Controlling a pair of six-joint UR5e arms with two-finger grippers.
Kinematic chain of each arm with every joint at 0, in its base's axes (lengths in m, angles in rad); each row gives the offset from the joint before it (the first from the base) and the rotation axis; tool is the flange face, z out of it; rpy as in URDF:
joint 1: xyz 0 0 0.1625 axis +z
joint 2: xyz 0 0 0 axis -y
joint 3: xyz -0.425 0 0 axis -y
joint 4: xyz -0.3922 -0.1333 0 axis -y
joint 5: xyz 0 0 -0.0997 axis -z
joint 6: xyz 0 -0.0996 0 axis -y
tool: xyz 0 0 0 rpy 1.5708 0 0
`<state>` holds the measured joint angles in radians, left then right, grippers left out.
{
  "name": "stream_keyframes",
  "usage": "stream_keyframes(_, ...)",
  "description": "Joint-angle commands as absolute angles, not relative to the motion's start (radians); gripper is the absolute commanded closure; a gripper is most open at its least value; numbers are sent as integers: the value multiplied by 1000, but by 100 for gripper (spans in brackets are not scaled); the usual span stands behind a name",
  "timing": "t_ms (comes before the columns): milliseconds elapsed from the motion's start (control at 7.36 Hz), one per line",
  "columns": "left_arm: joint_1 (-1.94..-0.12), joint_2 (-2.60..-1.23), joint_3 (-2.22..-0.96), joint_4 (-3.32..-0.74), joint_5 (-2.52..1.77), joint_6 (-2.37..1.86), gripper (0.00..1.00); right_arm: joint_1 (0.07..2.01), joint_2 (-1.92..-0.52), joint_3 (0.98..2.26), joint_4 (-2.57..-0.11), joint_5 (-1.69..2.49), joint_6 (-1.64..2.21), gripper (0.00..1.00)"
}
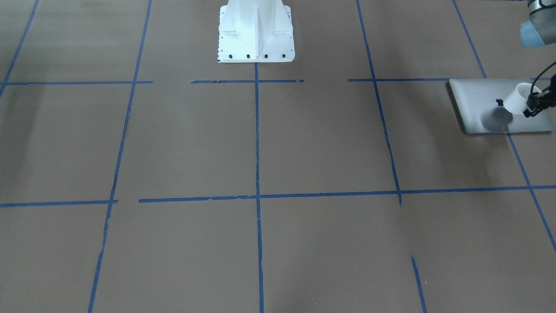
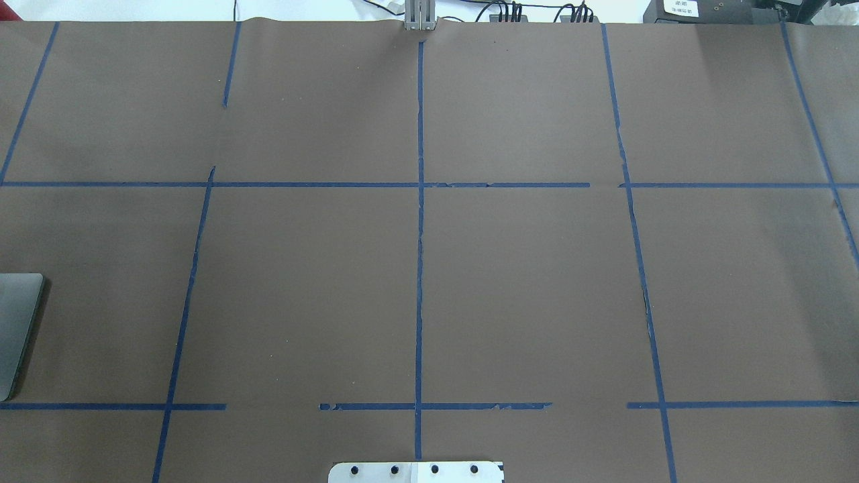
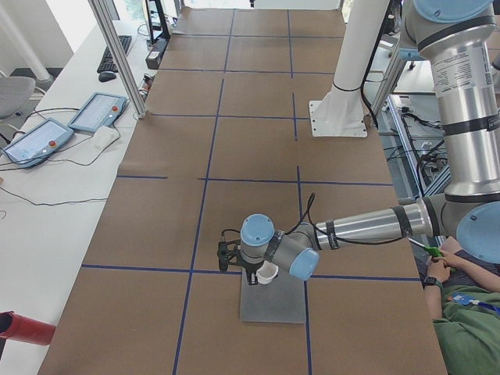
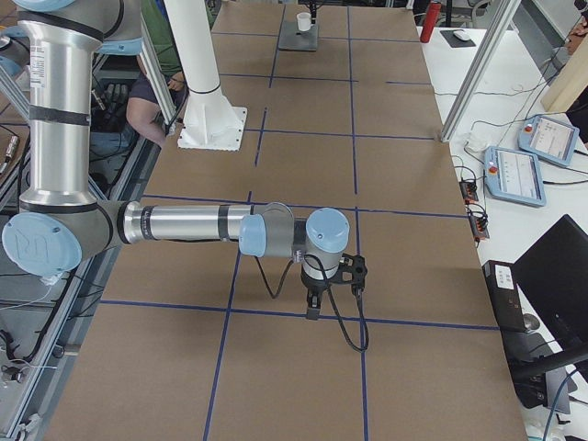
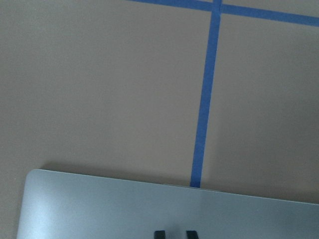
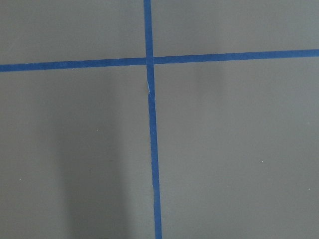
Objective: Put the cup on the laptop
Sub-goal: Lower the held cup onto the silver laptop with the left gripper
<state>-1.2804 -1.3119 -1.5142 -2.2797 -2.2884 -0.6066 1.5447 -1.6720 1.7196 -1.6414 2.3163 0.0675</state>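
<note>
Left gripper [image 1: 533, 104] clamped on handle of cup, above lid of laptop [image 1: 475, 98] near its centre, seemingly just clear of it; remaining travel straight down. Right gripper [image 4: 312, 308] well apart; opening not discernible.

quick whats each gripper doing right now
Left gripper: closed on the handle of the small white tapered mug.
Right gripper: cannot be told.

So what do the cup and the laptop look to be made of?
The cup: probably glazed ceramic, though plastic is possible. It is smooth, plain white and opaque. The laptop: likely anodised or brushed metal. Its lid is flat, silver-grey and matte, with an even soft sheen and a diffuse shadow under the cup.
</note>
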Motion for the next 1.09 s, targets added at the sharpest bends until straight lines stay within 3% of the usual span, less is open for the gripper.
stream_keyframes(0,-1270,-1312,-1514,-2278,-2292,-609,100,1545,-1672,1720,-1641,2316,67,0)
stream_keyframes(408,-1249,-1312,-1505,-2278,-2318,-607,100,1545,-1672,1720,-1641,2316,67,0)
stream_keyframes(544,-1249,-1313,-1500,-2278,-2318,-601,71,1545,-1672,1720,-1641,2316,67,0)
stream_keyframes(680,-1249,-1313,-1499,-2281,-2318,-591,6,1545,-1672,1720,-1641,2316,67,0)
stream_keyframes(951,-1249,-1313,-1505,-2284,-2318,-586,0,1545,-1672,1720,-1641,2316,67,0)
